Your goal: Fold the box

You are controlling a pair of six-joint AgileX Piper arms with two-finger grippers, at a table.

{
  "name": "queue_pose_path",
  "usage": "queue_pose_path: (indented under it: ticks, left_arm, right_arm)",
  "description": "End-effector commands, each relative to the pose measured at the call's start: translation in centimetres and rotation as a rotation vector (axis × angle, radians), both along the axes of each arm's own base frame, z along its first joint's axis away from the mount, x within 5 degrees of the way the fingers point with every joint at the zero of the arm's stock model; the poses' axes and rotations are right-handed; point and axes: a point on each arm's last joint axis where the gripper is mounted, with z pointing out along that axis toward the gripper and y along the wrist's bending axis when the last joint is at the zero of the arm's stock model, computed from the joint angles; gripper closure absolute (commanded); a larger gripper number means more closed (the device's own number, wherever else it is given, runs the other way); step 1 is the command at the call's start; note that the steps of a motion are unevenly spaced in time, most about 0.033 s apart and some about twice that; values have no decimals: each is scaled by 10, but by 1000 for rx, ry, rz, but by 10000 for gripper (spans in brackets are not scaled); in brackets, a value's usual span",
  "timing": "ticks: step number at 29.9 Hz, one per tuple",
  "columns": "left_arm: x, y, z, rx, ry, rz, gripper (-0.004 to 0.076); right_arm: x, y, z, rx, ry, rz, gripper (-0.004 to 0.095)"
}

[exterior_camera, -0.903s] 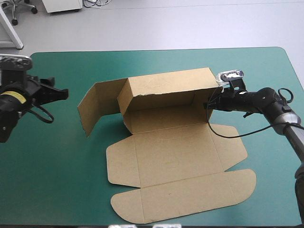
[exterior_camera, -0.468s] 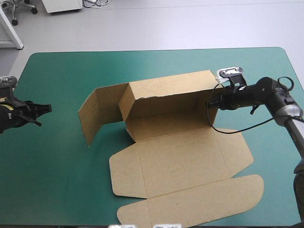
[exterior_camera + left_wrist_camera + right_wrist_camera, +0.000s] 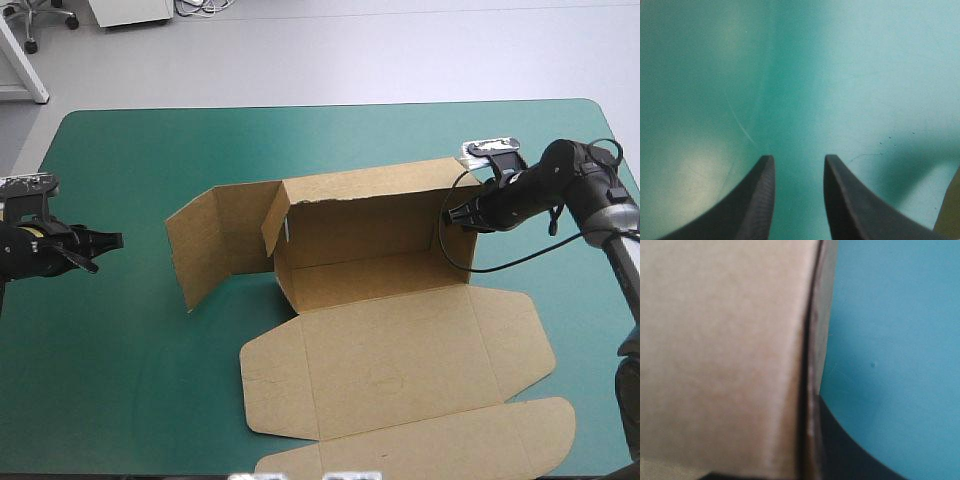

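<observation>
Now against earlier: the box [image 3: 380,340] has slid toward the right edge and the near edge of the surface [image 3: 130,380], and its raised back wall went with it.
Left arm, change: the left pincer [image 3: 112,240] has come down lower by the left edge, well apart from the box.
Left pincer, state: narrow gap between its 2 black fingers, nothing in it, bare teal-green cover below.
Right pincer: the right pincer [image 3: 452,215] is clamped on the right end of the back wall, with the brown board between its fingers.
Box, place: right of the middle; back wall upright, a bent side flap standing at its left end, lid panels flat toward the near edge.
Surface: teal-green cover, nothing else on it.
</observation>
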Motion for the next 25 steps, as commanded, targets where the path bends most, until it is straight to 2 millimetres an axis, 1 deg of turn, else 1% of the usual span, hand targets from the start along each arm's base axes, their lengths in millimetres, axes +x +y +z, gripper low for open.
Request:
queue_pose_path:
  ticks: [1, 3, 5, 8, 10, 12, 15, 17, 19, 21, 25]
  left_arm:
    - [-1, -2, 18, -2, -107, -1, 486]
    - [-1, -2, 18, -2, -107, -1, 486]
    - [-1, -2, 18, -2, -105, -1, 486]
    - [-1, -3, 18, -11, -108, -6, 486]
    - [0, -5, 18, -24, -113, -23, 486]
    - [0, -7, 18, -43, -120, -42, 486]
    - [1, -9, 19, -52, -127, -58, 486]
    - [1, -9, 19, -53, -127, -61, 486]
    - [1, -9, 19, -53, -127, -61, 486]
    - [1, -9, 19, -52, -132, -60, 486]
    - [2, -10, 20, -58, -148, -65, 486]
  right_arm:
    - [0, -2, 10, -16, 54, 5, 923]
    - [6, 0, 6, -14, 82, 14, 923]
    - [12, 0, 4, -13, 71, 9, 923]
    - [19, 0, 9, -9, 3, -6, 918]
    - [20, 0, 14, -2, -19, -9, 886]
    - [22, 1, 18, 9, -39, -9, 813]
    - [24, 4, 22, 31, -73, 13, 643]
    - [27, 6, 26, 62, -114, 12, 511]
    - [29, 8, 28, 85, -153, 13, 407]
    - [32, 10, 31, 117, -184, 0, 353]
    - [35, 10, 33, 138, -216, -17, 346]
